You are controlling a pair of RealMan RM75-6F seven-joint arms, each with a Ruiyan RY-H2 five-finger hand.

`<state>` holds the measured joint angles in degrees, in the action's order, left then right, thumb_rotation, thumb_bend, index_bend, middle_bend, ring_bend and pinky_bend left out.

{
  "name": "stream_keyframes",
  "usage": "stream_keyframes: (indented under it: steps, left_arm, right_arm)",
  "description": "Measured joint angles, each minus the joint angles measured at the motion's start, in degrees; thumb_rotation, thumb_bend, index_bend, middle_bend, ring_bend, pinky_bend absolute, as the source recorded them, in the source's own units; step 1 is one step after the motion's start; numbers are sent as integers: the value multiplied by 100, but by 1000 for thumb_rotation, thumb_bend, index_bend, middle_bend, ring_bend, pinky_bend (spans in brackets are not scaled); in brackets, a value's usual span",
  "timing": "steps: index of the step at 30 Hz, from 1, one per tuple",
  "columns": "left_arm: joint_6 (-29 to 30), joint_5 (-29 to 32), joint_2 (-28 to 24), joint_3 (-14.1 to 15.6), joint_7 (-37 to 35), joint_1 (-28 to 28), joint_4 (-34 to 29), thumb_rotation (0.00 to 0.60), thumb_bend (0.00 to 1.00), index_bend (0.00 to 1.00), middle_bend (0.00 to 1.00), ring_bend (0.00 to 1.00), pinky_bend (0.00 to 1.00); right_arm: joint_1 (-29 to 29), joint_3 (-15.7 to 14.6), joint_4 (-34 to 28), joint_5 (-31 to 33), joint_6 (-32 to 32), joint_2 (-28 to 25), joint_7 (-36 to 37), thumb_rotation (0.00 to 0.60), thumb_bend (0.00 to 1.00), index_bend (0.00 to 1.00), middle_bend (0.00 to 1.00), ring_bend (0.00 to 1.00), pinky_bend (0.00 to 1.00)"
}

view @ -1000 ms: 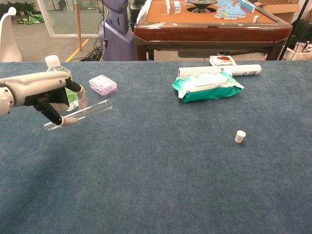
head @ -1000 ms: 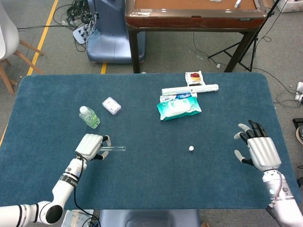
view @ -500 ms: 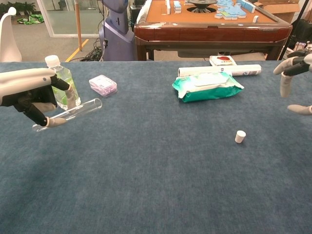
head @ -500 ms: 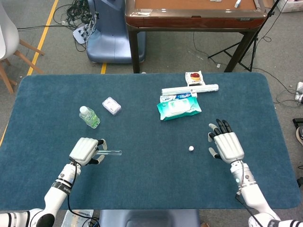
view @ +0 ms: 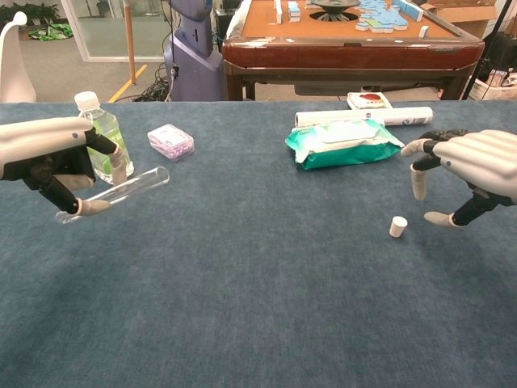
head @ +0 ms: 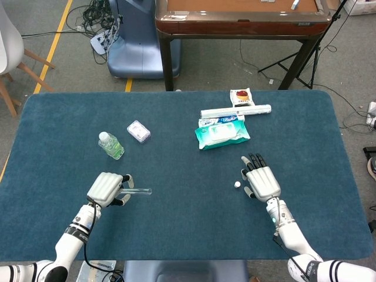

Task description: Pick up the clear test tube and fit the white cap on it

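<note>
My left hand [head: 107,188] [view: 50,158] holds the clear test tube [head: 136,190] [view: 113,194] above the blue cloth at the left, the tube sticking out to the right and slightly tilted. The small white cap [head: 237,184] [view: 397,226] stands on the cloth right of centre. My right hand [head: 261,180] [view: 468,165] hovers just right of the cap with its fingers spread, holding nothing; a fingertip [view: 418,188] hangs above and right of the cap, and the cap sits untouched.
A small green bottle [head: 110,145] [view: 100,133] and a lilac box [head: 138,131] [view: 170,141] lie behind my left hand. A green wipes pack [head: 221,133] [view: 342,143], a white roll [head: 235,111] and a snack packet [head: 241,97] sit at the back.
My right hand has swept in from the far right toward the cap. My left hand has drawn the tube slightly left and nearer to me, then held still.
</note>
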<state>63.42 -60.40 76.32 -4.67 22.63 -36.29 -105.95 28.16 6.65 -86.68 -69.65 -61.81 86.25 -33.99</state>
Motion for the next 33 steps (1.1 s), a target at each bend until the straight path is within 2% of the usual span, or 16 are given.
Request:
stream_keyframes:
  steps: [11,33]
  left_arm:
    - [-59,26,12,-25,6,8,20,600,321,579,1000,1000,1000]
    - [-172,64,25,-71,-55,9,115,600,321,578,1000,1000,1000]
  right_arm:
    - [280,36,565,248,286,488,17,600,291,477,126,0,0]
    - [489,2,637,638,436,597,-120,600,290,477,126,0,0]
